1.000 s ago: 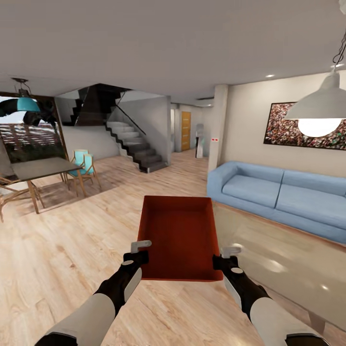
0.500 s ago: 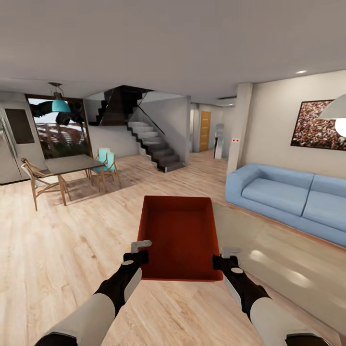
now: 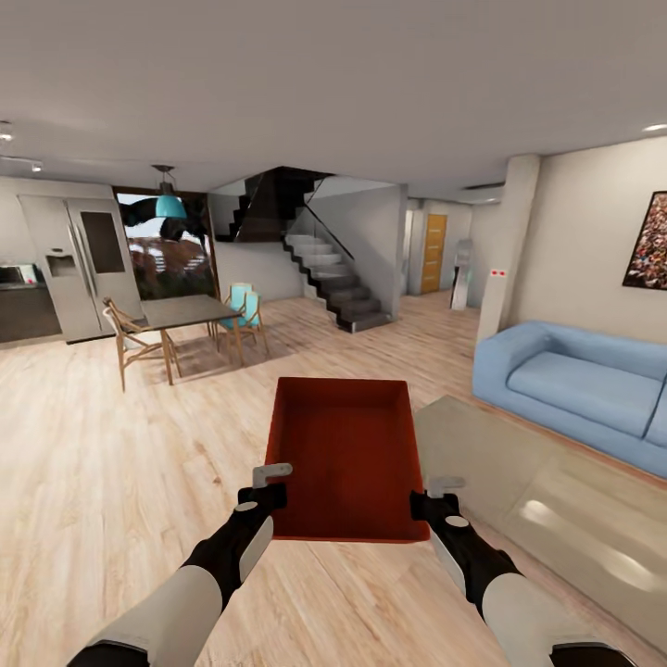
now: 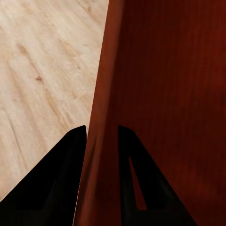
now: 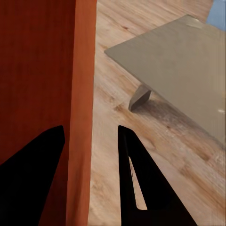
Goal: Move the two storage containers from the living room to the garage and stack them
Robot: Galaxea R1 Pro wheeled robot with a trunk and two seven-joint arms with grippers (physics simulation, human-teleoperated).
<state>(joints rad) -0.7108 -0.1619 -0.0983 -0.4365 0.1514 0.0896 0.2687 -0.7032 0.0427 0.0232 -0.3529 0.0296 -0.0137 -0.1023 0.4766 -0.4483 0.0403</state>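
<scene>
In the head view, a tall grey refrigerator (image 3: pixel 81 267) is seen against the far wall at the left, and beside it a dining table (image 3: pixel 185 312) is ringed by wooden chairs, with a teal pendant lamp (image 3: pixel 169 204) hung above it in front of a dark glazed opening. A light wood plank floor (image 3: pixel 102 445) is spread across the living room. Nearer the camera, the left gripper (image 3: pixel 270 482) is placed at the left wall of an orange-red storage container (image 3: pixel 343 454); in the left wrist view that gripper (image 4: pixel 102 136) is seen with one dark finger on either side of the thin wall, with a visible gap left between the inner finger and the wall. The container is carried level above the planks, directly ahead of the robot and between the two arms, its open top turned upward and its inside bare. Behind it, a dark staircase (image 3: pixel 338 283) is seen rising toward the left, and an orange door (image 3: pixel 433 253) is set down a passage further back. The right gripper (image 3: pixel 434 492) is placed at the container's right wall; in the right wrist view this gripper (image 5: pixel 89 136) straddles the wall, one finger inside the bin and the other outside it, with a visible gap left between the outer finger and the wall. A low grey-beige table (image 3: pixel 556 509) stands just right of the container, and a blue sofa (image 3: pixel 579 384) is set beyond it under a framed picture (image 3: pixel 650 243).
</scene>
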